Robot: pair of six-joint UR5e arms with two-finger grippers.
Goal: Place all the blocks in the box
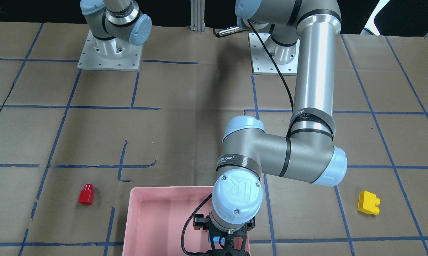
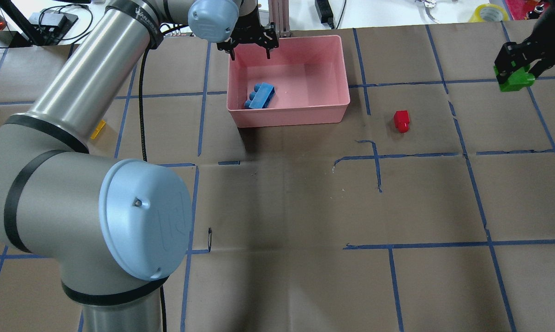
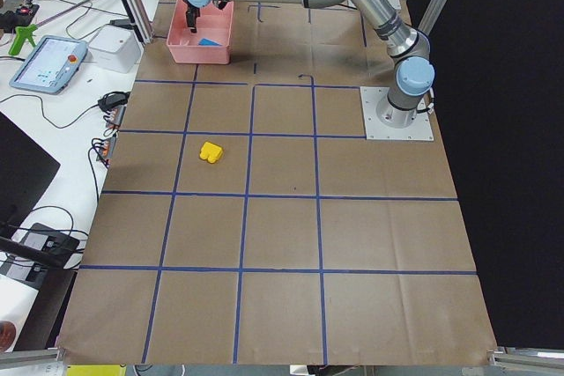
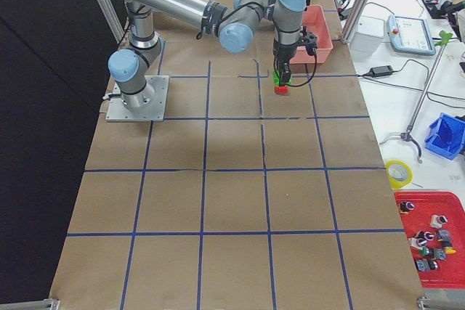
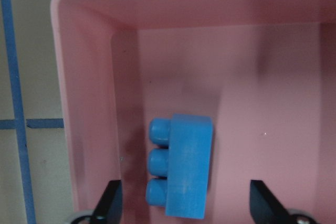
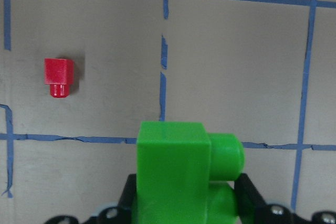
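The pink box [image 2: 305, 116] stands at the table's far middle; the light-blue brick [image 2: 260, 96] lies on its side inside it, also in the left wrist view [image 5: 184, 171]. My left gripper [image 2: 249, 46] hangs open and empty over the box, its fingers on either side of the blue brick [image 5: 186, 205]. My right gripper [image 2: 515, 69] is shut on the green brick [image 2: 516, 79], held above the table at the far right [image 6: 178, 171]. The red brick [image 2: 402, 121] lies on the table right of the box. The yellow brick [image 1: 368, 202] lies on the table left of the box.
Brown paper with blue tape lines covers the table. The left arm's big elbow [image 2: 120, 216] fills the near left of the overhead view. Tools, cables and a tape roll [image 2: 489, 11] lie beyond the table's far edge.
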